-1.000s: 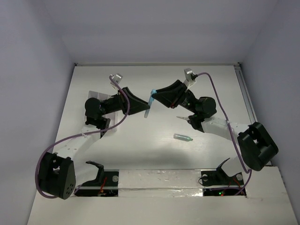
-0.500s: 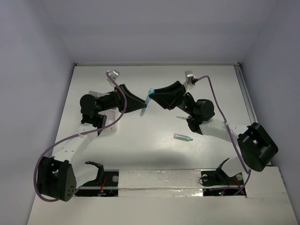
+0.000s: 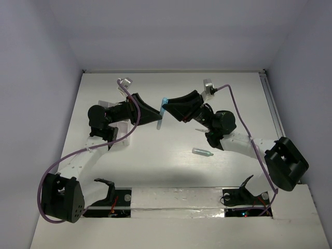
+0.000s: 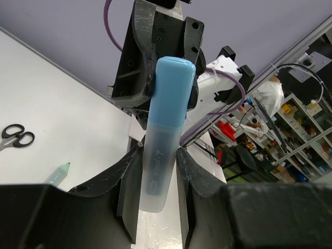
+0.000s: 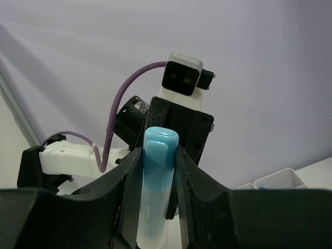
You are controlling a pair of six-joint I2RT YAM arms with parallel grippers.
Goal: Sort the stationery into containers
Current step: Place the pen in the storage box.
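Blue highlighter (image 4: 167, 104) was held by both grippers at once. Left gripper (image 4: 158, 155) jaws were narrow, clamped on the pale translucent barrel. Right gripper (image 5: 158, 155) jaws were narrow, clamped on the solid blue cap end. Small dark lettering and a dark label patch on the barrel, between the left jaws, were too blurred to read. Black-handled scissors (image 4: 15, 136) and teal pen (image 4: 58, 174) lay on the table (image 4: 62, 114), left of the left jaws and well apart. White compartment box (image 5: 275, 179) sat low to the right of the right jaws.
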